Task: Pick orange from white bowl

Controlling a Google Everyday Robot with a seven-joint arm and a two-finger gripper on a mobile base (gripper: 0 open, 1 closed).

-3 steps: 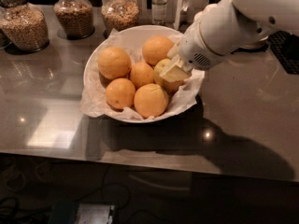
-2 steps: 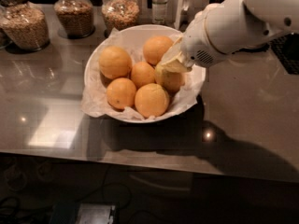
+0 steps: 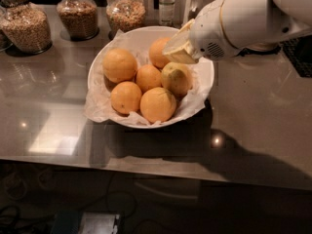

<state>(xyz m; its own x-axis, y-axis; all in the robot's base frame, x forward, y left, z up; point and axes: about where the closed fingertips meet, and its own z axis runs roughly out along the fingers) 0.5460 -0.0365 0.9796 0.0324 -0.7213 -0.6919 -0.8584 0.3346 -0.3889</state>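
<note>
The white bowl (image 3: 207,77), wide and lined with crinkled white paper, stands on the grey counter. The orange (image 3: 177,79), duller and yellow-green, lies at the bowl's right side against brighter oranges (image 3: 119,65). My gripper (image 3: 178,49) reaches in from the upper right on the white arm (image 3: 243,18). It hangs just above the dull orange, clear of its top. Part of the orange behind that one is hidden by the gripper.
Several brighter oranges (image 3: 158,104) fill the rest of the bowl. Three glass jars of grains (image 3: 27,26) (image 3: 78,13) (image 3: 126,11) and a small bottle (image 3: 166,4) stand along the back. The counter's front edge (image 3: 146,167) runs below the bowl.
My gripper has risen from low over the dull orange, so more of the fruit now shows beneath it. The oranges and bowl have not visibly shifted.
</note>
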